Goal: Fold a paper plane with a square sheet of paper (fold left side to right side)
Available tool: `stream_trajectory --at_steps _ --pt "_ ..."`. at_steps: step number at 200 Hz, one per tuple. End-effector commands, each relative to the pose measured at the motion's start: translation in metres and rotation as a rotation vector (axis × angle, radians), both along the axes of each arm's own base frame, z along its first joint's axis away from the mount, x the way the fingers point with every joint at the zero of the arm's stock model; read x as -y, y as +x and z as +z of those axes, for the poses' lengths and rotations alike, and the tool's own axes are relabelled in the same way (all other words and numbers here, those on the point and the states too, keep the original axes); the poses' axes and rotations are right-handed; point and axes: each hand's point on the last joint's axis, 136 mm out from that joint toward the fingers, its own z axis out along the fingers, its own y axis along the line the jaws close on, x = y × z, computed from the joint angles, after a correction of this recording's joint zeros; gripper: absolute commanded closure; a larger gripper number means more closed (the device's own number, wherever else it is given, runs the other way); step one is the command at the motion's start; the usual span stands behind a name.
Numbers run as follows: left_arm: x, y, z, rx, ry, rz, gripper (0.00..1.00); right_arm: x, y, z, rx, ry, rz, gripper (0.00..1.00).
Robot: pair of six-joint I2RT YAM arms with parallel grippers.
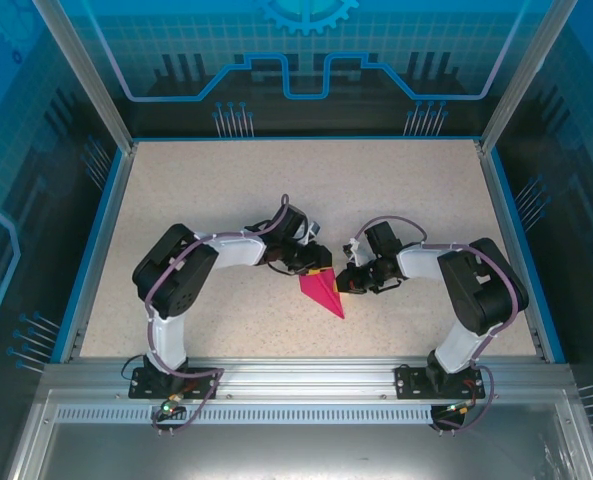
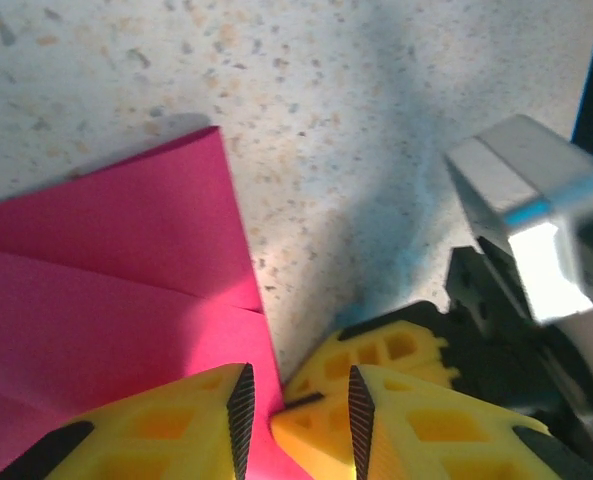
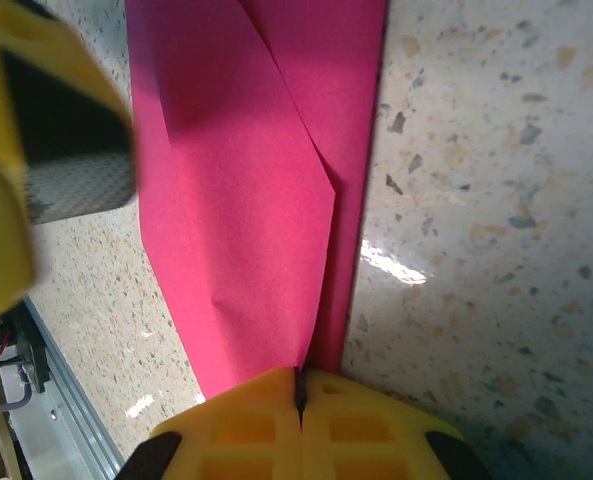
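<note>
Robot lab enclosure, aluminium frame (image 1: 296, 372), blue panels (image 1: 306, 60) (circuit graphics)

We count one pink paper sheet (image 1: 323, 292), two grippers, namely the left gripper (image 1: 319, 269) and the right gripper (image 1: 343, 284), and one table (image 1: 206, 200).

The left arm (image 1: 176, 275) and right arm (image 1: 476, 285) were bent inward. The left claw (image 2: 296, 400) was parted narrowly; the right claw (image 3: 299, 392) was shut.
</note>
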Motion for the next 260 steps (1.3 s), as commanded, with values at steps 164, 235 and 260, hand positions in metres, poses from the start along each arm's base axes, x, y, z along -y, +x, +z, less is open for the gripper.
stream_trajectory --at_steps 164,235,260 --pt "-0.020 -0.016 -0.042 -0.088 0.132 0.003 0.66 0.005 -0.012 0.047 0.062 0.022 0.001 0.64" --pt "-0.020 -0.017 -0.042 -0.088 0.130 0.003 0.66 -0.030 -0.046 0.032 -0.043 0.066 0.136 0.68" --pt "-0.020 -0.017 -0.042 -0.086 0.130 0.002 0.67 -0.026 -0.047 0.021 -0.067 0.023 0.131 0.68"
